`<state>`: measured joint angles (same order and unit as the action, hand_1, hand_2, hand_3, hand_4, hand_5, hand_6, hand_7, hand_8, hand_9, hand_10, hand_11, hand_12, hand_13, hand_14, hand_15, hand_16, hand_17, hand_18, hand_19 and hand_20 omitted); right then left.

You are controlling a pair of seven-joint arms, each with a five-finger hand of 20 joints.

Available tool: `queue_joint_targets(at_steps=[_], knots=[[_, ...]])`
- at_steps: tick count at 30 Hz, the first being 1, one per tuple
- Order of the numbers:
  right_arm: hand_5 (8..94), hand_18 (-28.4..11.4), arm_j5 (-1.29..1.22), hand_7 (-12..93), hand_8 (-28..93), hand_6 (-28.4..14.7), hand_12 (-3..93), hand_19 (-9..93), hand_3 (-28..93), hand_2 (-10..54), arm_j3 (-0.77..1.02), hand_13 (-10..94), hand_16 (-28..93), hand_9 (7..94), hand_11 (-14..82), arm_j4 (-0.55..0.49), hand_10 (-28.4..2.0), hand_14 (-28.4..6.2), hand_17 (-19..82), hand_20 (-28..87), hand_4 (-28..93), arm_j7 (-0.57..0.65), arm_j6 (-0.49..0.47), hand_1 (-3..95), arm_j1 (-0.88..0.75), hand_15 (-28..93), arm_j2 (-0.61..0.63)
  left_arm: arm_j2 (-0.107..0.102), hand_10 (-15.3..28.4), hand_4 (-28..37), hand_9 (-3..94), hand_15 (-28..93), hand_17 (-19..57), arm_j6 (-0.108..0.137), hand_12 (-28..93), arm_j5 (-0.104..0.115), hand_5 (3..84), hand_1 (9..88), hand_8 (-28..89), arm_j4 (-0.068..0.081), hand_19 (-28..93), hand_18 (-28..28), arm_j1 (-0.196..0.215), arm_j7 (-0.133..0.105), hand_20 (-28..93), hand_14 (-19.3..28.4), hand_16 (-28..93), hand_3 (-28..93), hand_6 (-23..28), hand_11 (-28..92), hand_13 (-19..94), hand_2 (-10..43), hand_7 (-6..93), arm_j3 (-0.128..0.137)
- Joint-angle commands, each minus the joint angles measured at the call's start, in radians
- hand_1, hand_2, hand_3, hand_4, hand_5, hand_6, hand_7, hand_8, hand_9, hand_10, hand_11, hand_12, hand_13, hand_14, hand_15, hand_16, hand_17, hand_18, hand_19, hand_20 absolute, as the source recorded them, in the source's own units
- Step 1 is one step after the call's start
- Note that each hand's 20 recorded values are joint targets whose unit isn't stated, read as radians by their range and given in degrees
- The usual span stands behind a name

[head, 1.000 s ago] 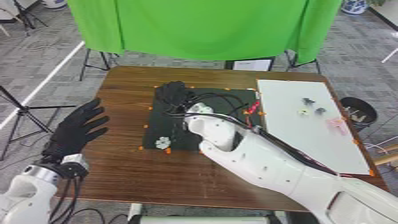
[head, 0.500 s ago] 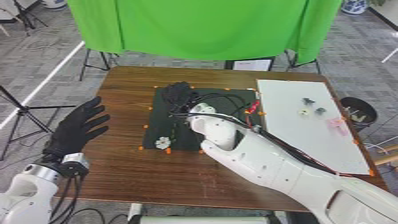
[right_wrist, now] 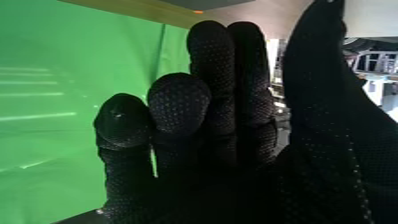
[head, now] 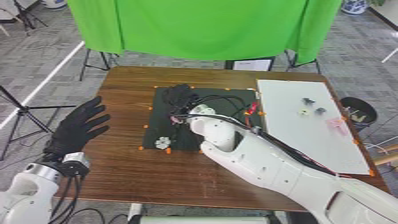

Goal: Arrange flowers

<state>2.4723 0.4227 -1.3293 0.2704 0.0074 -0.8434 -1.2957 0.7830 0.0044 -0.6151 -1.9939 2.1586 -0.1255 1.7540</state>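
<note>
white flower point(head: 163, 143) by the near-left corner of your dark mat point(head: 158, 119), head towards you, long axis seemingly running away. you look mid-layout: right hand point(head: 180, 94) over the mat's far left, nearly closed, a pink flower at its fingertips. next, let go, lift clear, fetch from the white board point(head: 298, 145). left hand point(head: 78, 126) wide, off left.

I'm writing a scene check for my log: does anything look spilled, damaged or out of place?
Nothing clearly stands out; I see no spill or damage. The white flower lies near the near left corner of the dark mat, a pink flower is in the right hand. I can't judge what the right hand covers.
</note>
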Motion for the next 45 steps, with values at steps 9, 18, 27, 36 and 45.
queue_joint_targets(at_steps=[9, 18, 27, 36, 45], knots=[[45.2, -17.4, -0.197, 49, -20, -0.2, 27.5, 91, 85, -9.5, 0.235, 60, 30, 52.7, 43.1, -0.260, -10.6, -7.9, 33, 51, -28, 0.047, -0.002, 23.5, -0.058, 78, 0.229, 0.040, 10.1, -28.3, 15.6, 29, -12.1, 0.002, 19, -0.001, 21.4, 24.5, -11, -0.014, 38, 20.1, 0.058, 0.009, 10, 13.6, 1, 70, 3.7, 19, 12, -4.3, 19.5, 0.037], [21.1, -18.8, -0.262, 39, -18, -4.3, 23.4, 83, 88, -9.5, 0.496, 42, 19, 26.7, 26.6, -0.362, -14.0, -10.4, 25, 49, -28, 0.219, -0.084, 23.5, -0.260, 76, 0.570, 0.061, 10.1, -28.3, 15.6, 29, -12.1, 0.002, 19, -0.003, 21.4, 24.5, -11, -0.025, 39, 20.2, 0.087, 0.012, 10, 13.6, 1, 70, 3.7, 19, 12, -4.4, 19.5, 0.064], [16.9, -19.5, -0.290, 27, -12, -7.5, 23.0, 79, 86, -9.5, 0.804, 38, 14, 23.5, 11.9, -0.419, -16.3, -11.1, 21, 49, -28, 0.353, -0.192, 21.0, -0.566, 72, 0.723, 0.057, 10.1, -28.3, 15.6, 29, -12.1, 0.000, 19, -0.001, 21.4, 24.4, -11, -0.025, 39, 20.2, 0.099, 0.007, 10, 13.6, 1, 70, 3.6, 18, 12, -4.4, 19.5, 0.069], [27.4, -20.4, -0.313, 30, -14, -6.8, 20.7, 80, 86, -9.5, 0.922, 46, 18, 37.4, 18.5, -0.399, -14.9, -9.5, 23, 49, -28, 0.338, -0.219, 21.1, -0.706, 72, 0.744, 0.060, 10.1, -28.3, 15.6, 29, -12.1, -0.008, 19, -0.004, 21.4, 24.3, -11, -0.025, 39, 20.1, 0.104, 0.011, 10, 13.6, 1, 70, 3.7, 19, 12, -4.5, 19.2, 0.070], [32.4, -20.7, -0.368, 31, -15, -5.8, 19.9, 81, 82, -9.5, 0.952, 49, 21, 42.4, 21.0, -0.378, -14.1, -9.2, 25, 50, -28, 0.356, -0.273, 18.1, -0.735, 72, 0.733, 0.049, 10.1, -28.3, 15.6, 29, -12.1, -0.007, 19, 0.000, 21.4, 24.4, -11, -0.024, 39, 20.2, 0.107, 0.008, 10, 13.6, 1, 70, 3.7, 18, 12, -4.4, 19.3, 0.072]])
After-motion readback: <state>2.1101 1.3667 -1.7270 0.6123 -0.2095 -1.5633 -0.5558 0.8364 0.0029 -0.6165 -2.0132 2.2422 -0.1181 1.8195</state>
